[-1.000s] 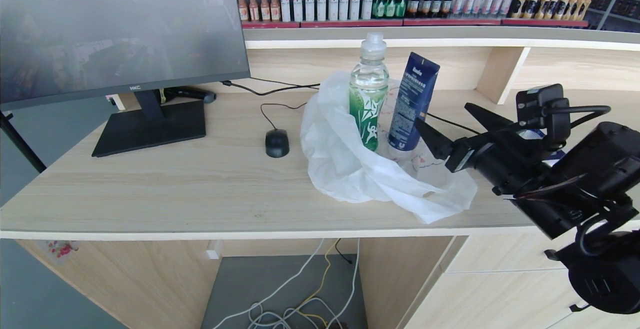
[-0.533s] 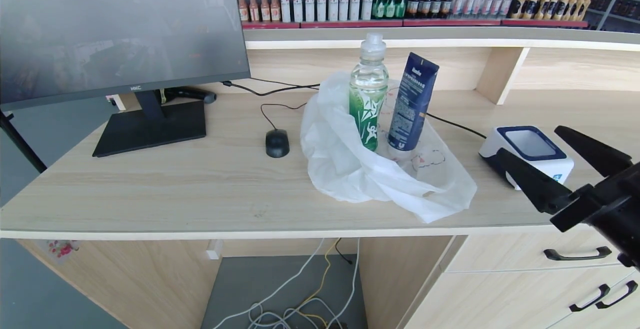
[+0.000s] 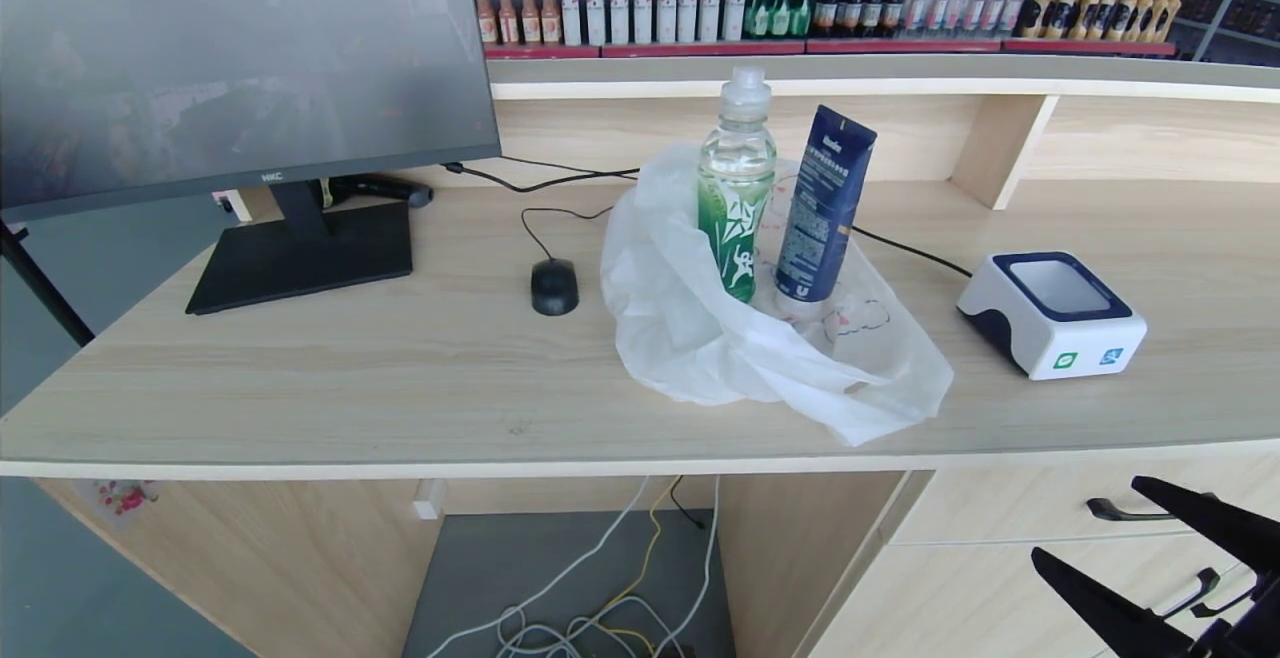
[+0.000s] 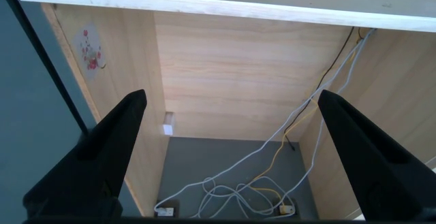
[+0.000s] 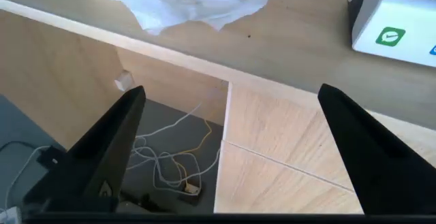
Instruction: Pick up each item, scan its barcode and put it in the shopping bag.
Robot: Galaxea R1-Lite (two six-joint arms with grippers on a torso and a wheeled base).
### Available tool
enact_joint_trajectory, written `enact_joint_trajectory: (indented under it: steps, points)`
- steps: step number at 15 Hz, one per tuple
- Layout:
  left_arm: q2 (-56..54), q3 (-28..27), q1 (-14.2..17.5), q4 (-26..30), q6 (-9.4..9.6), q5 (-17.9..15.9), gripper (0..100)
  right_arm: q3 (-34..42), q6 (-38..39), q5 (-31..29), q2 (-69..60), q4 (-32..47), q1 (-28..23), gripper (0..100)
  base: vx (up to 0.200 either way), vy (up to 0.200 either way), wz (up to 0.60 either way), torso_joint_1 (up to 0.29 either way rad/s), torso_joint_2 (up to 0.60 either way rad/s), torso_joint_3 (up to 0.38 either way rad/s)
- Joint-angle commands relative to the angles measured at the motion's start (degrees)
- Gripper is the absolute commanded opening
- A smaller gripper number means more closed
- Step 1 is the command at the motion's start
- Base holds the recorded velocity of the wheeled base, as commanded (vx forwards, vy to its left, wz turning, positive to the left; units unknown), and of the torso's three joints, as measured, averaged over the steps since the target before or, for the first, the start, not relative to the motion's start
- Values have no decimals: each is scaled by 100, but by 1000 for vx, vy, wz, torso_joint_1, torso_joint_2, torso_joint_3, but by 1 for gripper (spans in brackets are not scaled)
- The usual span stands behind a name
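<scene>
The shopping bag [image 3: 690, 338] is white with faint printed lines. The bottle [image 3: 737, 208] is clear, with a green label carrying white figures, and the tube [image 3: 826, 208] at its 3 o'clock is dark blue with white print. The scanner [image 3: 1050, 316] is white with a navy top frame and two badges, green and blue. The mouse [image 3: 553, 286] is black; the counter [image 3: 350, 378], pale wood grain.

Wooden counter [image 3: 300, 378], bottle shelves [image 3: 900, 43] behind, seemingly grey floor [image 3: 90, 598]
</scene>
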Motion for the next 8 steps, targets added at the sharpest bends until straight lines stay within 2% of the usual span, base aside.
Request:
enact_joint_trajectory:
  steps: [1, 2, 3, 5, 8]
  points:
    - [-2, 0, 1, 0, 6, 2, 100, 7, -12, 26, -1881, 1971, 61, 100, 0, 0, 0, 0, 0, 0]
    - [-2, 0, 1, 0, -3, 2, 100, 7, -4, 26, -2390, 2604, 61, 100, 0, 0, 0, 0, 0, 0]
    - [-2, 0, 1, 0, -3, 2, 100, -1, 5, 8, -3542, 3843, 34, 100, 0, 0, 0, 0, 0, 0]
    - [-2, 0, 1, 0, -3, 2, 100, -10, 40, -27, -4658, 4915, 26, 100, 0, 0, 0, 0, 0, 0]
    - [-2, 0, 1, 0, -3, 2, 100, 7, 172, -27, -4596, 4871, -335, 100, 0, 0, 0, 0, 0, 0]
